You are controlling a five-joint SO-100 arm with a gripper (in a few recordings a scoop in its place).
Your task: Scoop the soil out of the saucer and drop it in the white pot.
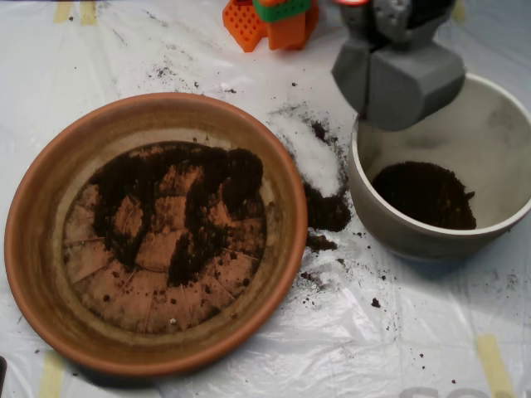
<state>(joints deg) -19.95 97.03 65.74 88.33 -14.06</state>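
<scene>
The terracotta saucer (37,240) fills the left half of the overhead view. A thin, patchy layer of dark soil (191,199) covers the upper part of its floor, with the radial lines showing through. On the right stands the white pot (498,141), with a mound of soil (425,195) at its bottom. My grey scoop (398,79) hangs over the pot's upper left rim, its two shells meeting along a seam with no gap showing. Its underside and any contents are hidden.
Spilled soil (326,211) lies on the plastic sheet between saucer and pot. Loose crumbs scatter below the pot. An orange and green object sits at the top edge. Yellow tape strips (495,365) mark the sheet.
</scene>
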